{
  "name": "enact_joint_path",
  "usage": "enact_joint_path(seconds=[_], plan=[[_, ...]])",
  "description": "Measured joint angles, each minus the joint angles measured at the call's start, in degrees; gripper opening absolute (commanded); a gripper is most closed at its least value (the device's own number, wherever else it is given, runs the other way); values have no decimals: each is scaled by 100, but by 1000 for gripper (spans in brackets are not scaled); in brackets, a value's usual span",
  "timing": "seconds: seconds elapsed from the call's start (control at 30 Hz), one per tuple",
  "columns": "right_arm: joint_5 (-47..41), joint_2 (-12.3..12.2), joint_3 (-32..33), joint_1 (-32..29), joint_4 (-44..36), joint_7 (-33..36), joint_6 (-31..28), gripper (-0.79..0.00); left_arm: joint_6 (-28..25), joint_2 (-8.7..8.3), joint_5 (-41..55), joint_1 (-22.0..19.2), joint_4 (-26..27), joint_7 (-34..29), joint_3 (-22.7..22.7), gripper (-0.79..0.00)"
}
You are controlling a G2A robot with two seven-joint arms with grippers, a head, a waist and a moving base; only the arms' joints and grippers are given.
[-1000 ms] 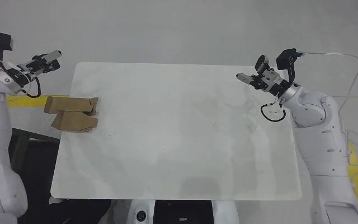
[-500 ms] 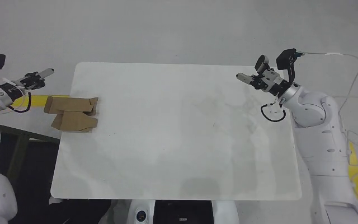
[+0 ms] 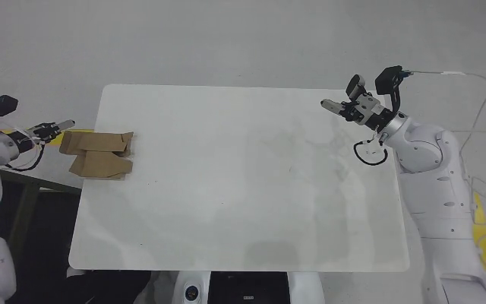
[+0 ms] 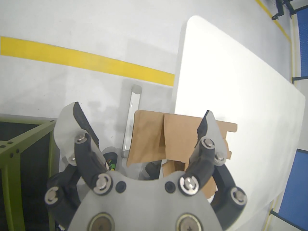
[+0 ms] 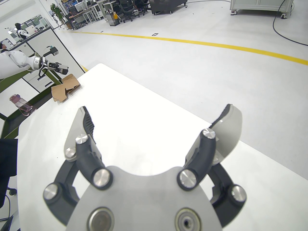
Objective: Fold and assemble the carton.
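A flat brown cardboard carton (image 3: pixel 97 153) lies at the left edge of the white table (image 3: pixel 243 190), part of it overhanging the edge. My left gripper (image 3: pixel 59 127) sits just off the table, beside the carton's overhanging end, open and holding nothing. From the left wrist the carton (image 4: pixel 156 140) lies just beyond the spread fingers of the left gripper (image 4: pixel 142 118). My right gripper (image 3: pixel 334 106) hovers open over the table's far right corner. The right wrist view has the right gripper (image 5: pixel 156 118) open above bare tabletop, with the carton (image 5: pixel 66 88) and the left gripper (image 5: pixel 63 69) far across.
A green metal frame (image 4: pixel 26 140) stands beside the table next to the left arm. A yellow floor line (image 4: pixel 86 66) runs behind it. A pink-capped bottle (image 5: pixel 20 103) rests on the frame. The tabletop between the arms is bare white.
The left arm has swung down and back from above the table's far left corner to the carton's overhanging end. The right arm and the carton have kept still.
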State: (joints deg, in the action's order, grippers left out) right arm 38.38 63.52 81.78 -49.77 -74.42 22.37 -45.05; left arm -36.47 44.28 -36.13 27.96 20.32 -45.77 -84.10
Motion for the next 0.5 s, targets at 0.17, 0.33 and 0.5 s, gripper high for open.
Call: enact_joint_path(seconds=[0.17, 0.33, 0.5], plan=[[0, 0, 0, 0, 0, 0, 0, 0, 301, -2, -252, -84, -293, 209, 125, 0], [0, 0, 0, 0, 0, 0, 0, 0, 100, 10, -91, -145, -525, 11, 144, 0], [0, 0, 0, 0, 0, 0, 0, 0, -37, 70, 222, -164, -674, -273, 142, -545]])
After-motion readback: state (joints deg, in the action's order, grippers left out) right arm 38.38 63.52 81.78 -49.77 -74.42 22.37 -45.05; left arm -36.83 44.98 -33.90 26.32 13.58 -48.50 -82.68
